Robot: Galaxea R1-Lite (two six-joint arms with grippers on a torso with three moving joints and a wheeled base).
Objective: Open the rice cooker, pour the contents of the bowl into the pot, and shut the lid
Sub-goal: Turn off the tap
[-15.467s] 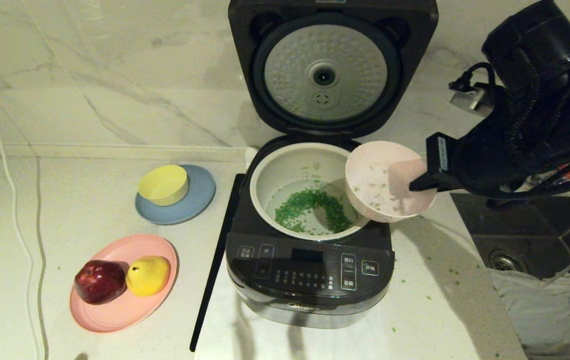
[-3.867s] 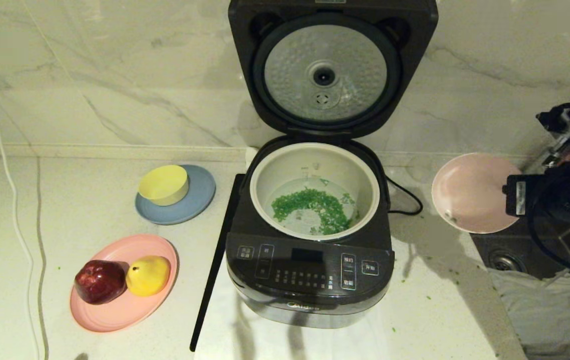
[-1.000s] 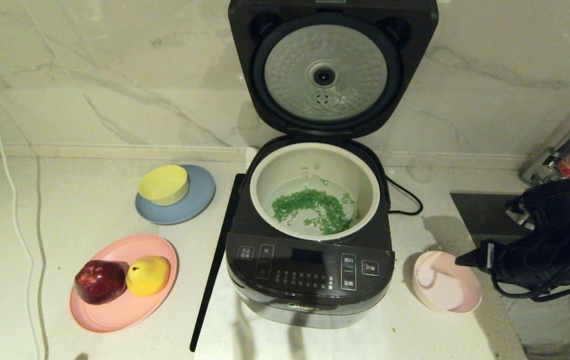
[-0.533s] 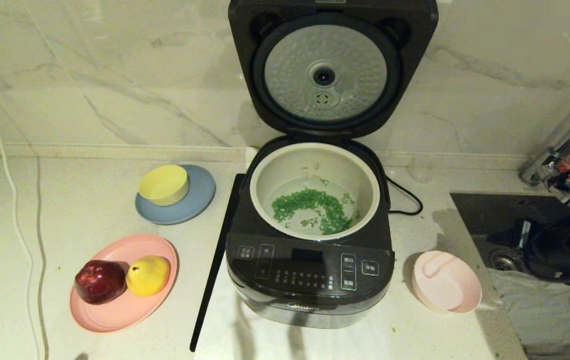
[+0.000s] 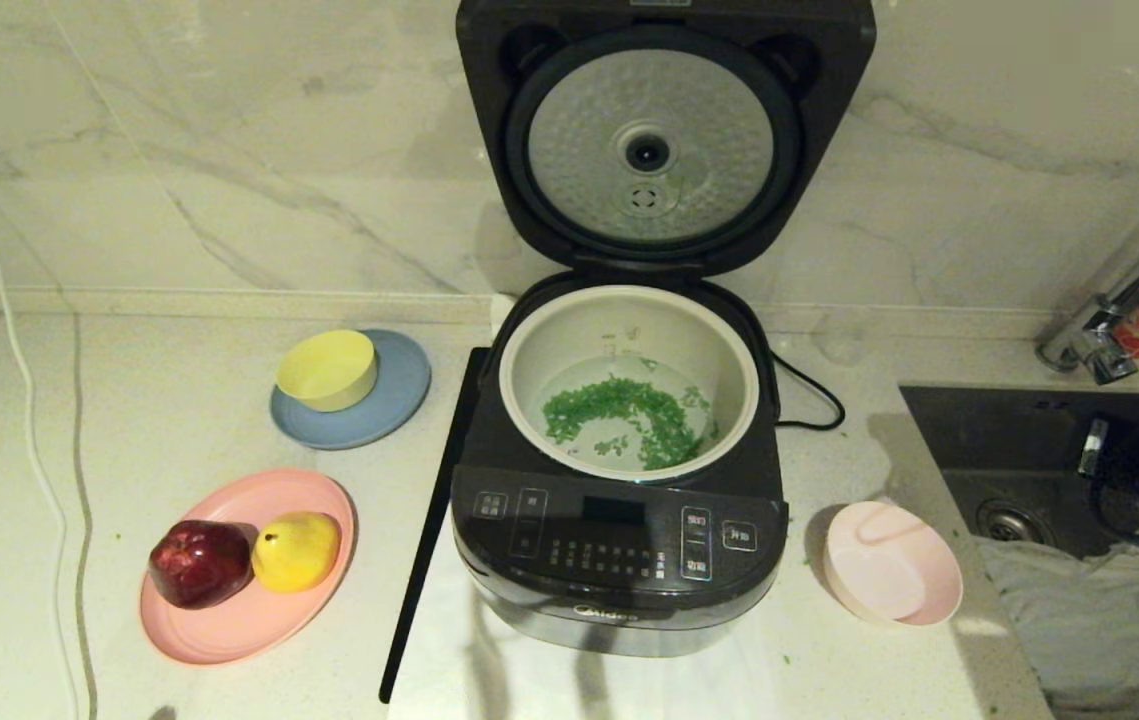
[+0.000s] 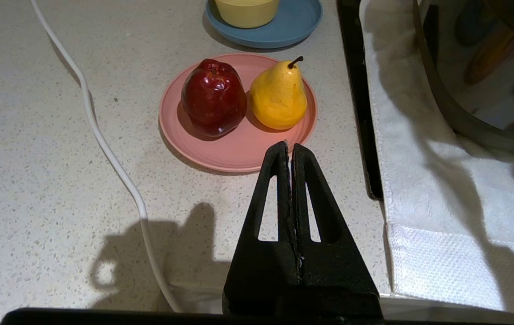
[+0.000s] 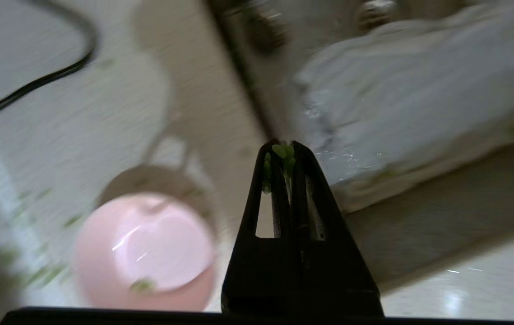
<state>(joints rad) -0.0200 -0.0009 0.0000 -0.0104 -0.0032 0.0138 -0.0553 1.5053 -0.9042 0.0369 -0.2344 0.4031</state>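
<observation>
The rice cooker [image 5: 619, 570] stands mid-counter with its lid [image 5: 649, 150] swung up, silver underside showing. The chopped green contents [image 5: 629, 405] lie in the bottom of the off-white pot [image 5: 579, 325]. Right of the cooker, the pale pink bowl [image 5: 894, 575] sits upright on the counter, free of any gripper. In the right wrist view that bowl [image 7: 144, 250] lies off to one side of my right gripper [image 7: 284, 149], which is shut with a few green bits stuck at its tips. My left gripper [image 6: 289, 146] is shut and empty, hovering near the fruit plate.
A yellow bowl [image 5: 327, 370] sits on a blue plate [image 5: 399, 405]. A pink plate [image 5: 229, 625] holds an apple [image 5: 197, 562] and a pear [image 5: 295, 550]. A sink [image 5: 1019, 470] with a cloth [image 5: 1099, 620] lies right of the pink bowl. A white cable [image 5: 29, 430] crosses the left counter.
My right gripper has let go of the pink bowl on the counter beside the cooker and drawn away to the right, over the sink. The bowl, cooker and left arm stay still.
</observation>
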